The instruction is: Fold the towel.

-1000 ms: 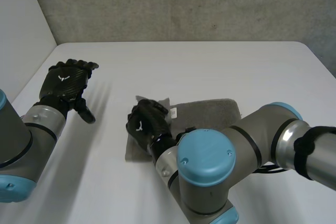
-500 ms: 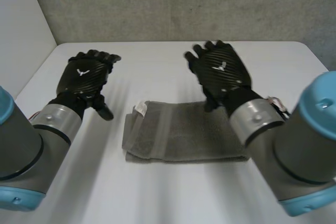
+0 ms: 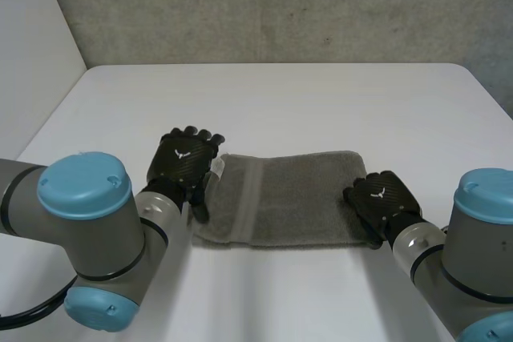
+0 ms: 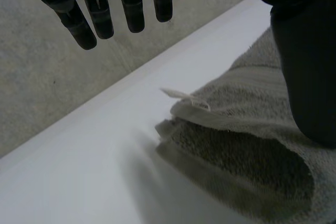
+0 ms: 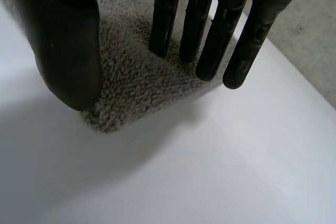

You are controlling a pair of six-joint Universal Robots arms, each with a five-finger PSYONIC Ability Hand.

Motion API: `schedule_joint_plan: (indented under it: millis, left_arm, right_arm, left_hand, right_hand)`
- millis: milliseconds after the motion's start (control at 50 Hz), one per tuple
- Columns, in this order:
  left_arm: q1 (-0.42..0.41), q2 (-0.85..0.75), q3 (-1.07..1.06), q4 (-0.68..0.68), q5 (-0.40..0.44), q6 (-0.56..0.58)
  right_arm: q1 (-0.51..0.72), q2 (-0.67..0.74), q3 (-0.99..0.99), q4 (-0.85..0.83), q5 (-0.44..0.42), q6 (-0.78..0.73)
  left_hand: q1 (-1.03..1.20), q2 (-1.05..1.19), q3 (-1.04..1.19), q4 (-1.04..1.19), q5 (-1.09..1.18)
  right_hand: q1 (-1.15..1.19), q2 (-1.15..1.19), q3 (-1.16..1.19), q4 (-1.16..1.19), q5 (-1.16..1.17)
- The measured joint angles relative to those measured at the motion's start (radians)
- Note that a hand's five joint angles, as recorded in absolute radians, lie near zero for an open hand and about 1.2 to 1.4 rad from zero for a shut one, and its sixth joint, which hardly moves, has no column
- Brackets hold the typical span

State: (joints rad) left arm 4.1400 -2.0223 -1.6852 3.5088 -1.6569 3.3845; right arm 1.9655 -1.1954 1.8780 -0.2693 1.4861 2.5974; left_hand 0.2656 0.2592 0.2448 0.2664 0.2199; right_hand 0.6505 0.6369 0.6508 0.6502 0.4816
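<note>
Both hands stand at the short ends of the towel (image 3: 296,194), which lies as a long folded strip in the middle of the white table (image 3: 280,94). Nearest, the right hand (image 3: 383,202) has straight fingers (image 5: 164,19) reaching down onto the near right corner, thumb apart, nothing pinched. A little farther, the left hand (image 3: 186,162) hovers with relaxed, spread fingers (image 4: 131,9) over the left end, beside the small white label (image 4: 185,97). I judge they are placed so to take both ends for the next fold. Behind is the grey wall (image 3: 280,6).
</note>
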Motion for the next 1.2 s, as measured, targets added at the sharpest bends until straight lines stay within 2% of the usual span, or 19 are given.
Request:
schedule_joint_plan:
  millis: [80, 120, 180, 260, 340, 420, 540, 600, 660, 740, 860, 940, 980, 1000, 1040, 1120, 1200]
  left_arm:
    - [0.001, -0.016, -0.005, 0.001, -0.002, 0.000]
    - [0.001, -0.021, -0.010, 0.000, 0.001, -0.002]
    - [0.000, -0.022, -0.014, 0.000, 0.005, -0.005]
    - [-0.002, -0.014, -0.016, -0.004, 0.006, -0.010]
    - [-0.008, 0.002, -0.016, -0.007, 0.005, -0.013]
    - [-0.015, 0.052, -0.016, -0.011, 0.002, -0.015]
    - [-0.008, 0.157, -0.014, -0.013, -0.009, -0.015]
    - [0.012, 0.215, -0.018, -0.013, -0.021, -0.015]
    - [0.041, 0.266, -0.026, -0.011, -0.035, -0.014]
    - [0.100, 0.336, -0.043, -0.006, -0.045, -0.019]
    - [0.154, 0.382, -0.066, -0.002, -0.045, -0.037]
    - [0.165, 0.383, -0.072, -0.003, -0.042, -0.053]
    - [0.165, 0.380, -0.074, -0.003, -0.041, -0.061]
    - [0.165, 0.377, -0.074, -0.003, -0.040, -0.065]
    - [0.163, 0.372, -0.074, -0.002, -0.039, -0.070]
    - [0.152, 0.356, -0.073, -0.001, -0.031, -0.076]
    - [0.132, 0.335, -0.067, 0.001, -0.016, -0.083]
  right_arm:
    - [-0.006, 0.033, -0.009, -0.005, 0.003, 0.001]
    - [-0.006, 0.042, -0.015, -0.010, 0.008, 0.001]
    - [-0.005, 0.046, -0.022, -0.020, 0.018, 0.001]
    - [-0.001, 0.038, -0.031, -0.045, 0.044, -0.002]
    - [0.004, 0.019, -0.042, -0.076, 0.077, -0.017]
    - [0.037, -0.022, -0.073, -0.102, 0.104, -0.093]
    - [0.183, -0.037, -0.167, -0.113, 0.112, -0.263]
    - [0.278, -0.001, -0.229, -0.110, 0.106, -0.346]
    - [0.361, 0.054, -0.283, -0.105, 0.091, -0.415]
    - [0.457, 0.164, -0.347, -0.094, 0.016, -0.501]
    - [0.517, 0.290, -0.408, -0.084, -0.081, -0.553]
    - [0.520, 0.314, -0.428, -0.099, -0.100, -0.536]
    - [0.515, 0.295, -0.426, -0.125, -0.091, -0.494]
    - [0.508, 0.269, -0.420, -0.150, -0.077, -0.449]
    - [0.494, 0.224, -0.406, -0.188, -0.050, -0.366]
    - [0.435, 0.123, -0.373, -0.236, 0.020, -0.139]
    - [0.355, 0.050, -0.352, -0.207, 0.067, 0.081]
  left_hand:
    - [0.000, 0.000, 0.000, 0.000, 0.000]
    - [0.000, 0.000, 0.000, 0.000, 0.000]
    - [-0.001, 0.000, 0.000, 0.000, 0.000]
    - [-0.001, 0.000, 0.000, 0.000, 0.000]
    - [-0.001, 0.000, 0.000, 0.000, -0.001]
    - [-0.001, 0.000, 0.000, 0.000, -0.001]
    - [-0.001, 0.000, 0.000, 0.000, -0.002]
    - [-0.002, 0.000, 0.000, 0.000, -0.002]
    - [-0.002, 0.000, -0.001, 0.000, -0.002]
    - [-0.003, 0.000, -0.001, 0.000, -0.002]
    - [-0.003, 0.000, -0.002, 0.000, -0.002]
    - [-0.003, 0.000, -0.003, 0.000, -0.002]
    - [-0.003, 0.000, -0.003, 0.000, -0.002]
    - [-0.003, 0.000, -0.003, 0.000, -0.002]
    - [-0.003, 0.000, -0.003, 0.000, -0.002]
    - [-0.003, 0.000, -0.004, 0.000, -0.002]
    - [-0.003, 0.000, -0.004, 0.000, -0.002]
  right_hand:
    - [0.068, 0.047, 0.048, 0.051, 0.055]
    - [0.289, 0.305, 0.276, 0.276, 0.269]
    - [0.508, 0.542, 0.535, 0.537, 0.514]
    - [0.604, 0.623, 0.692, 0.692, 0.644]
    - [0.611, 0.623, 0.694, 0.693, 0.644]
    - [0.620, 0.623, 0.695, 0.693, 0.644]
    - [0.629, 0.625, 0.696, 0.693, 0.644]
    - [0.634, 0.633, 0.696, 0.693, 0.644]
    - [0.639, 0.637, 0.697, 0.693, 0.644]
    - [0.647, 0.644, 0.699, 0.693, 0.654]
    - [0.655, 0.641, 0.699, 0.692, 0.657]
    - [0.434, 0.441, 0.437, 0.441, 0.427]
    - [0.233, 0.246, 0.259, 0.262, 0.238]
    - [0.022, 0.034, 0.031, 0.033, -0.002]
    - [-0.160, -0.146, -0.154, -0.150, -0.189]
    - [-0.337, -0.316, -0.348, -0.349, -0.390]
    - [-0.385, -0.350, -0.387, -0.374, -0.403]
